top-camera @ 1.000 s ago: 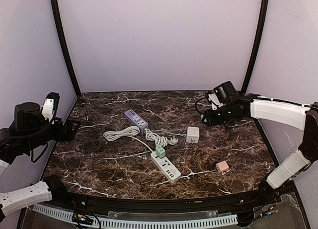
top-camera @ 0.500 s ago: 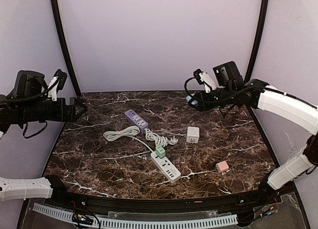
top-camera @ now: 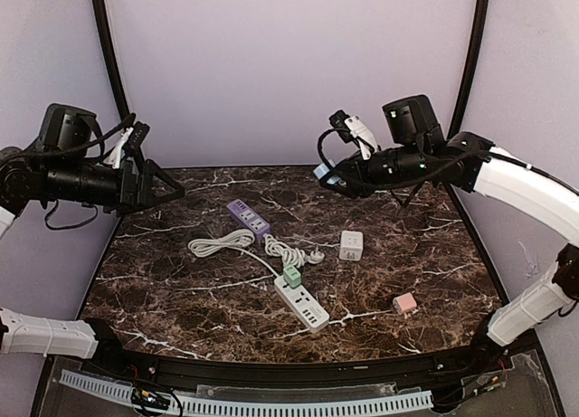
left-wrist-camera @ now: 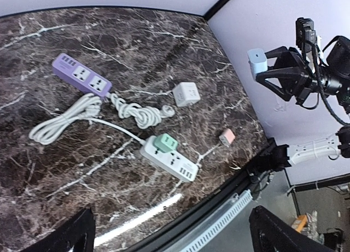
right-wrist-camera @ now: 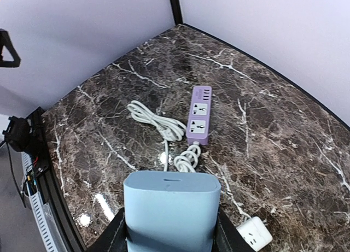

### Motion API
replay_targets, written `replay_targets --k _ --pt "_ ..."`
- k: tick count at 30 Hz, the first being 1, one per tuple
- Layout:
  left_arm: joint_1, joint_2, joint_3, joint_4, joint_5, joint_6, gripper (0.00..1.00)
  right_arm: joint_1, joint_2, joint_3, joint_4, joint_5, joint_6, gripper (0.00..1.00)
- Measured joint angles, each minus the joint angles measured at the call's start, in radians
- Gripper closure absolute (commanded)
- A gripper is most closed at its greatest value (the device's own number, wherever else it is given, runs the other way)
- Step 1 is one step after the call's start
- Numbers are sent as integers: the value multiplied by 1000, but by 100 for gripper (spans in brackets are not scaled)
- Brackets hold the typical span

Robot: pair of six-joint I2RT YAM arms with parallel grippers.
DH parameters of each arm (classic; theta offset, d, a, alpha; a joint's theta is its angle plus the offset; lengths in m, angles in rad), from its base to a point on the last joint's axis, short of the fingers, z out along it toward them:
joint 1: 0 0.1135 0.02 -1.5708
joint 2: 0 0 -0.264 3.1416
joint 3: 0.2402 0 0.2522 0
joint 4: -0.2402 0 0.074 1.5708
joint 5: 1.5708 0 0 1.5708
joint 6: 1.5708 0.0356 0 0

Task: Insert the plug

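My right gripper [top-camera: 327, 175] hangs high over the back of the table, shut on a light-blue plug [right-wrist-camera: 171, 208], whose blue block fills the space between the black fingers; the plug [top-camera: 322, 173] also shows in the left wrist view [left-wrist-camera: 256, 59]. Below lie a purple power strip [top-camera: 248, 217] and a white power strip [top-camera: 301, 303] that has a green plug [top-camera: 292, 277] seated in it. My left gripper [top-camera: 170, 193] is raised at the left, open and empty, with its fingers [left-wrist-camera: 74, 235] spread wide apart.
A white cube adapter [top-camera: 351, 245] sits right of centre and a pink adapter [top-camera: 404, 302] near the front right. The strips' white cable [top-camera: 226, 243] lies coiled between them. Black frame posts [top-camera: 113, 73] stand at the back corners.
Both arms have risen and swung inward. The right gripper has carried the blue plug up and to the left; the left gripper has moved up and toward the table, still open.
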Motion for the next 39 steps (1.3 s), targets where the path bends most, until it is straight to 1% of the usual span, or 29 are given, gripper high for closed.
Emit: replay_targets --k 5,8,11,16,21,29,34,38,39 --pt "0 71 -2 70 163 -46 1 61 0 -2 14 -55 -66 100" --pt "0 116 -4 122 242 -74 3 105 -3 -25 58 -85 -111 100" --pt "0 154 -5 174 313 -104 5 139 -4 -41 80 -101 -145 100" --pt "0 204 -5 224 389 -138 8 200 -4 -44 104 -98 -219 100" --pt "-14 265 -3 240 420 -162 12 244 0 -34 98 -98 -280 100" --pt "-98 357 23 265 426 -177 16 279 52 42 86 -89 -348 100" --pt "-117 377 30 295 432 -198 18 292 81 61 66 -79 -375 100" --pt "-120 378 31 312 439 -209 22 295 106 81 45 -74 -390 100" --pt "-120 380 31 315 439 -212 25 296 113 86 43 -72 -394 100"
